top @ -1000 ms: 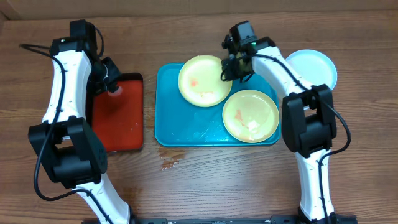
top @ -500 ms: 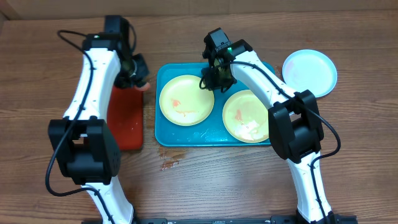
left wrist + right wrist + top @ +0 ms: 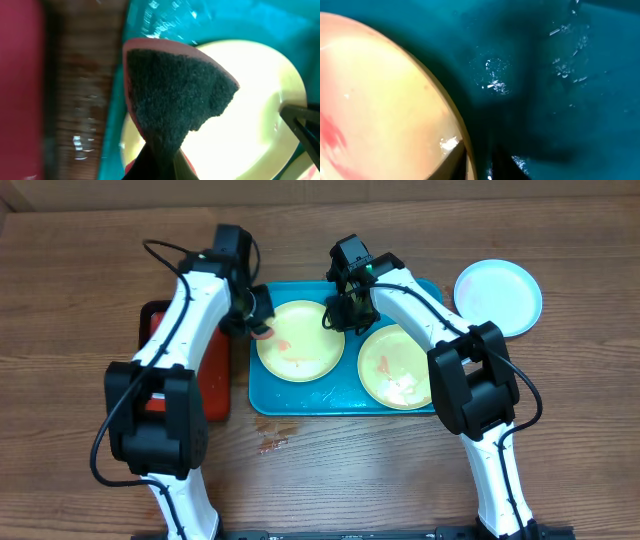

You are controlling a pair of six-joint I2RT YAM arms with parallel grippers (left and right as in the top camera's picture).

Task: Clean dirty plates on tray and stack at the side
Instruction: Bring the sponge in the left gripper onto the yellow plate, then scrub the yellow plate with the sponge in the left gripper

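The turquoise tray (image 3: 330, 397) holds two pale yellow-green plates. The left plate (image 3: 300, 345) has orange smears, and the right plate (image 3: 402, 365) has smears and a white patch. The pale blue plate (image 3: 498, 295) lies on the table to the right of the tray. My left gripper (image 3: 258, 330) is shut on a pink sponge with a dark scouring face (image 3: 175, 95), held over the left plate's left edge (image 3: 250, 120). My right gripper (image 3: 477, 162) is closing on that plate's right rim (image 3: 385, 100); it also shows in the overhead view (image 3: 336, 315).
A smaller red tray (image 3: 212, 385) lies left of the turquoise tray, partly under my left arm. A wet stain (image 3: 272, 442) marks the wooden table in front of the tray. Water drops glisten on the tray floor (image 3: 492, 82).
My left gripper has moved right with the sponge, from over the red tray to the left plate's edge. My right gripper pulled that plate left across the tray, then stayed put.
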